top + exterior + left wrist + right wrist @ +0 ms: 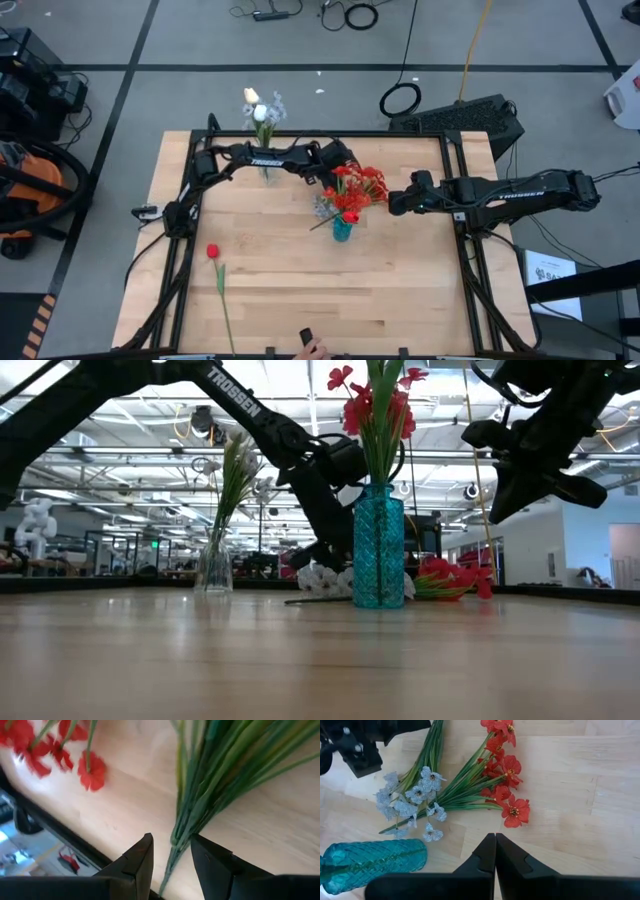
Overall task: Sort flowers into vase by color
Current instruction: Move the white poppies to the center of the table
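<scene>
Left gripper [171, 857] reaches low across the table, fingers parted astride the green stems of the flower bunch [455, 790] lying at the 11 o'clock side of the teal ribbed glass vase [342, 229]. Right gripper [495, 851] hovers at the vase's 3 o'clock, fingers pressed together, empty.

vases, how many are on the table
2. A clear glass vase stands near the far edge holding white and pale flowers. A teal vase stands near the middle holding red flowers. None seems hidden.
</scene>
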